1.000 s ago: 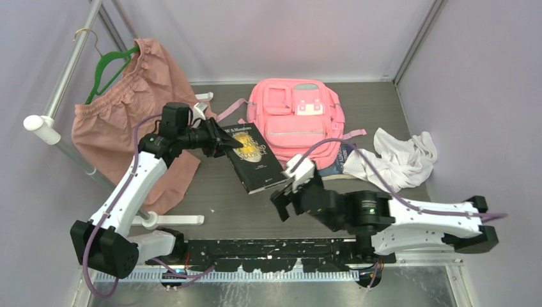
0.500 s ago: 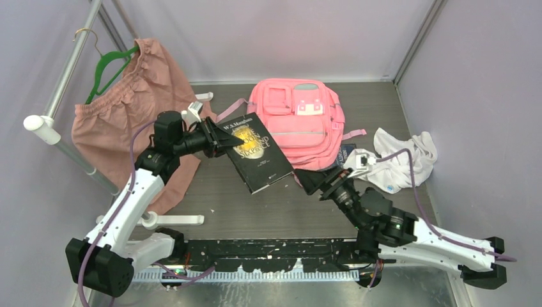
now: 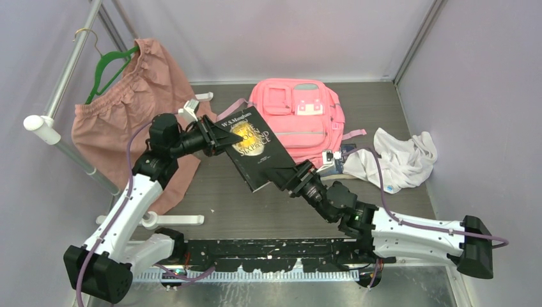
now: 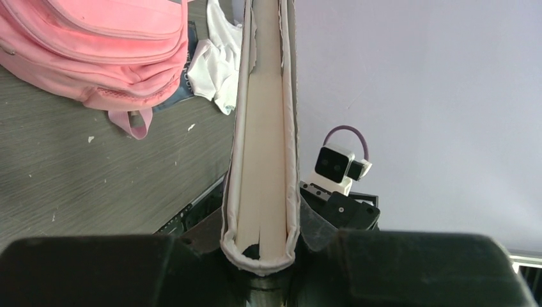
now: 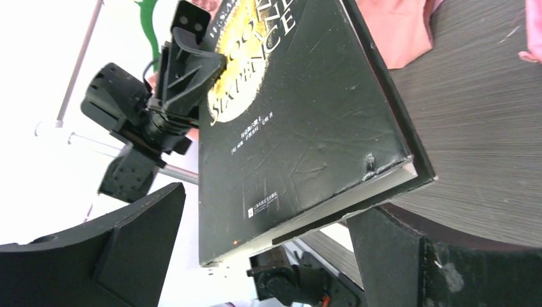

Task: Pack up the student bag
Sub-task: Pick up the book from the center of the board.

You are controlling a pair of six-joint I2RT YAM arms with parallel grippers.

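While student bag (image 3: 297, 118) lies flat, book (image 3: 255, 150) outside

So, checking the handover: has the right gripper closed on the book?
No, the right gripper stands wide open, straddling a corner of the black book without clamping it.

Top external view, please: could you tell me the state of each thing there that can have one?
black book: closed, lifted and tilted.
left gripper: shut on the black book.
right gripper: open, jaws either side of the book's lower corner.
student bag: lying flat, front up, pockets look zipped.
dusty-pink garment: hanging from a green hanger.
white cloth: crumpled beside the bag.
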